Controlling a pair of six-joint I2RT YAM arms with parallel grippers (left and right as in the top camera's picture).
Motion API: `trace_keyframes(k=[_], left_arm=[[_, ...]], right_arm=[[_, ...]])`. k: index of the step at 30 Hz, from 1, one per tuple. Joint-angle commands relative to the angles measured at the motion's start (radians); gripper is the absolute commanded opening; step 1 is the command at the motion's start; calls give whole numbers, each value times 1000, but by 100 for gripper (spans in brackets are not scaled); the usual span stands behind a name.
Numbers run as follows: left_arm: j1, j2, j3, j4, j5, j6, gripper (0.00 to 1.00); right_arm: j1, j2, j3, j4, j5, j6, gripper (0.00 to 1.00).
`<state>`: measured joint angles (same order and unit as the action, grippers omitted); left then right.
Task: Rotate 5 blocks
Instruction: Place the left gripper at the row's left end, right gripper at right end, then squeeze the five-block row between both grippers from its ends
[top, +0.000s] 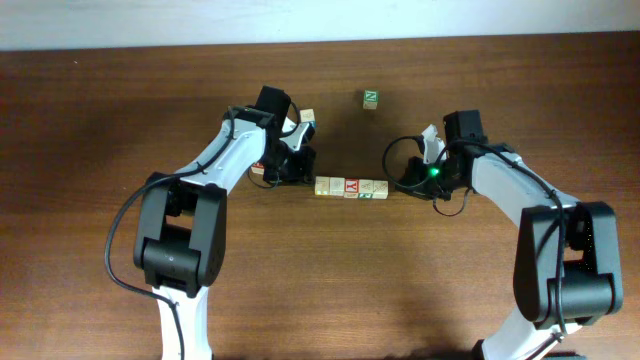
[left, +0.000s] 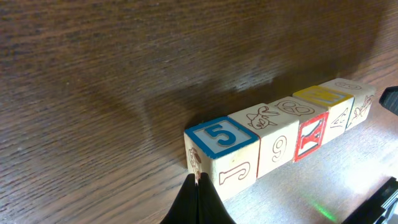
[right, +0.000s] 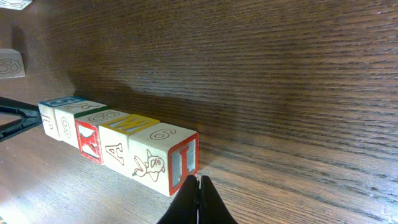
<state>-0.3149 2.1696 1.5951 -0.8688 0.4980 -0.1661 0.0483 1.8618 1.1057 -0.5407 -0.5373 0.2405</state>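
Note:
Five pale wooden blocks (top: 352, 187) lie in a touching row mid-table. In the left wrist view the near end block (left: 221, 149) has a blue-framed 5 on top and a J on its side. Behind it come a 9 block (left: 273, 134), a red-framed block (left: 309, 134), a yellow-topped block (left: 326, 99) and the far block (left: 356, 99). My left gripper (left: 198, 180) is shut, its tips against the 5 block's end face. In the right wrist view the near end block (right: 165, 155) shows a red-framed I. My right gripper (right: 199, 182) is shut, its tips just short of that face.
A green-framed cube (top: 370, 98) stands alone at the back. A pale cube (top: 307, 120) sits by the left arm's wrist, and another (top: 258, 170) lies partly under that arm. The right wrist view shows a loose cube (right: 11, 62) at far left.

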Motion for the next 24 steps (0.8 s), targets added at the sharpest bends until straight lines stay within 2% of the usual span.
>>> trace_keyframes(k=[1, 3, 8, 12, 15, 24], left_arm=[[0, 24, -5, 9, 25, -1, 0], [0, 24, -5, 9, 38, -1, 0], [-12, 24, -5, 12, 28, -2, 0], [-12, 24, -5, 9, 19, -25, 0], [-11, 24, -2, 24, 76, -24, 0], [5, -7, 5, 19, 68, -24, 0]], right_arm=[[4, 4, -8, 4, -13, 8, 4], [4, 4, -8, 4, -13, 15, 4], [5, 8, -8, 9, 0, 140, 4], [5, 29, -8, 17, -1, 143, 4], [5, 31, -8, 26, -1, 143, 4], [5, 43, -8, 32, -2, 143, 4]])
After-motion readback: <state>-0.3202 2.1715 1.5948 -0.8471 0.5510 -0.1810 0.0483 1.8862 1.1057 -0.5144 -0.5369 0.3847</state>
